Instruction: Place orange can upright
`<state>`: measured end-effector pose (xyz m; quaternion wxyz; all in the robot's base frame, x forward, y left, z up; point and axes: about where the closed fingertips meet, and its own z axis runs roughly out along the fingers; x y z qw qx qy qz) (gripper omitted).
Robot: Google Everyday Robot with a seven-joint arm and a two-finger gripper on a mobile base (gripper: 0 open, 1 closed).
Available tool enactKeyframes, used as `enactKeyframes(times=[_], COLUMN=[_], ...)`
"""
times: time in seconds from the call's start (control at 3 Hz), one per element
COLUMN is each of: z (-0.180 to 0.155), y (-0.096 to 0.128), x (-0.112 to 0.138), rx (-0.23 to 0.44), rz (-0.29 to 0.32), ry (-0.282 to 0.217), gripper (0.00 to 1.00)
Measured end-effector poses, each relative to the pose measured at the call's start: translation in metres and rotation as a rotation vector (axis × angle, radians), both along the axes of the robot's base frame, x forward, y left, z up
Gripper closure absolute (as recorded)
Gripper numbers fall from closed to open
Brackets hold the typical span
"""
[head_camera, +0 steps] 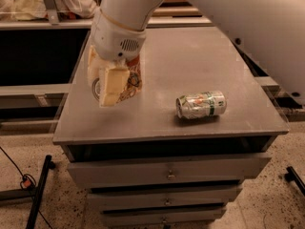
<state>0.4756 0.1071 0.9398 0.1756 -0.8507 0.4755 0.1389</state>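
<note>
My gripper (106,90) is at the left front part of the grey table top (190,56). It is shut on the orange can (134,81), which shows coppery with pale swirls between the cream fingers (114,84). The can is tilted, with its silver top (96,88) facing lower left. I cannot tell whether it is just above the table or touching it. My white arm comes in from the upper right and hides the table's far left.
A green-and-white silver can (201,104) lies on its side at the table's front right. The table is a cabinet with drawers (167,168) below. A shelf (28,23) runs behind on the left. A black stand leg (40,190) and a cable lie on the floor at the left.
</note>
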Motion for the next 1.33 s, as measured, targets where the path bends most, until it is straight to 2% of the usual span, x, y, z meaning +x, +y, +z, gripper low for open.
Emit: enactKeyframes(times=[0.33,0.67,1.0,1.33], z=[0.040,0.066,0.076,0.076], y=[-0.009,-0.013,-0.014,-0.013], x=[0.000,0.009,0.048,0.048], rx=[0.097,0.131,0.214,0.216], rz=[-0.060,-0.133,-0.298,-0.295], ry=[0.134,0.198,0.276,0.273], gripper=[1.00,1.00,1.00,1.00])
